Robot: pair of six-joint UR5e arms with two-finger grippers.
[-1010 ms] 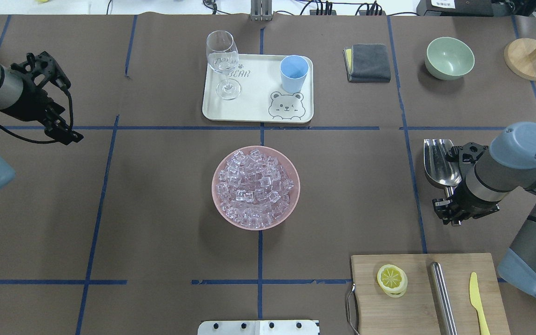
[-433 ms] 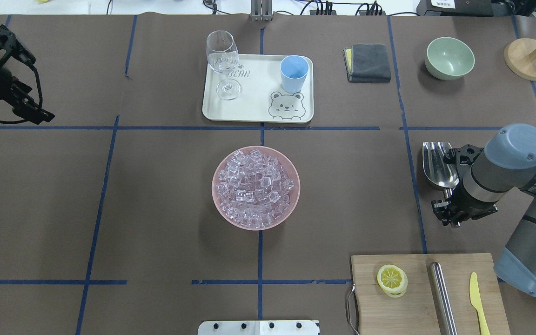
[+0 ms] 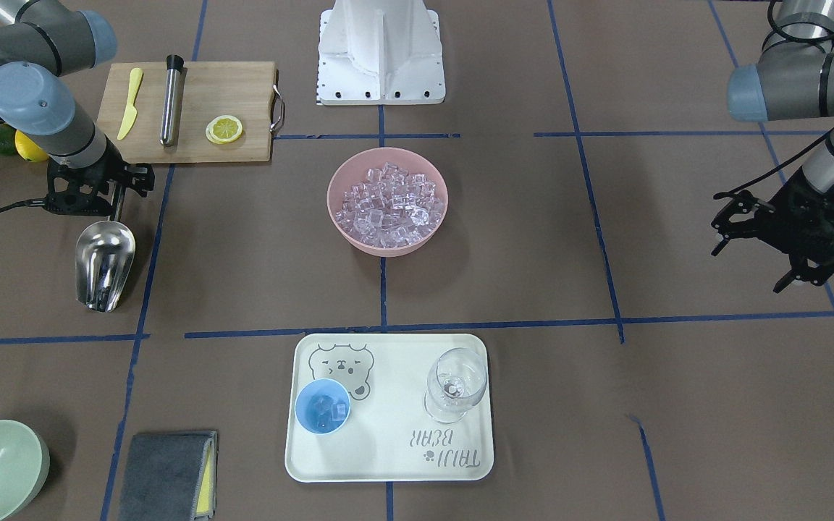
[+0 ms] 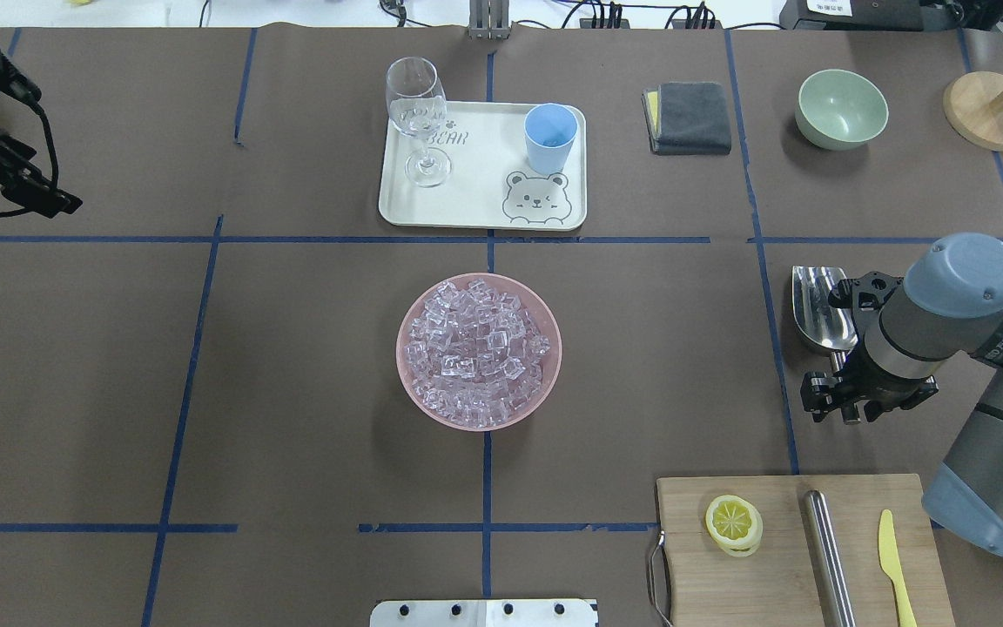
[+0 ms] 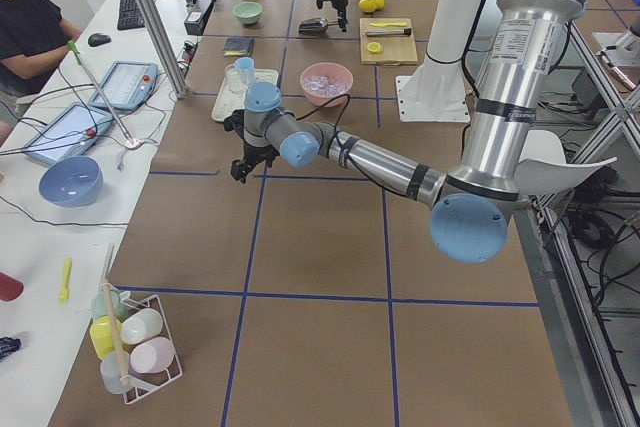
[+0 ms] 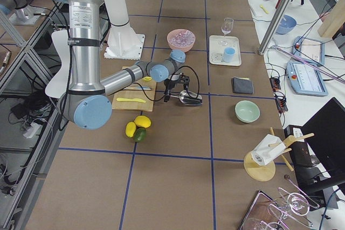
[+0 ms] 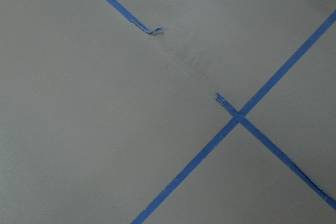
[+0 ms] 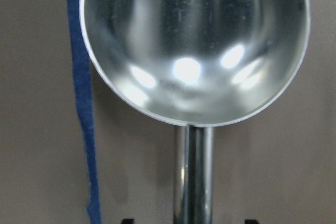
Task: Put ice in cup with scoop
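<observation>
The steel scoop (image 4: 824, 305) lies flat on the table at the right, its trough filling the right wrist view (image 8: 194, 40). My right gripper (image 4: 845, 394) stands open over its rod handle (image 8: 194, 182), fingertips (image 8: 251, 221) apart on either side and clear of it. The ice (image 4: 477, 348) is heaped in a pink bowl (image 4: 410, 383) at the centre. The light-blue cup (image 3: 323, 407) stands on the white tray (image 3: 388, 463) with a few cubes in it. My left gripper (image 3: 754, 253) hangs open and empty far off at the left.
A wine glass (image 4: 419, 117) shares the tray. A cutting board (image 4: 797, 557) with a lemon slice, steel cylinder and yellow knife lies near my right arm. A grey cloth (image 4: 690, 116), green bowl (image 4: 841, 108) and wooden stand (image 4: 992, 109) sit at the far right.
My left arm has drawn back to the far left edge of the table. The right arm has shifted only slightly, and the scoop has stayed on the table.
</observation>
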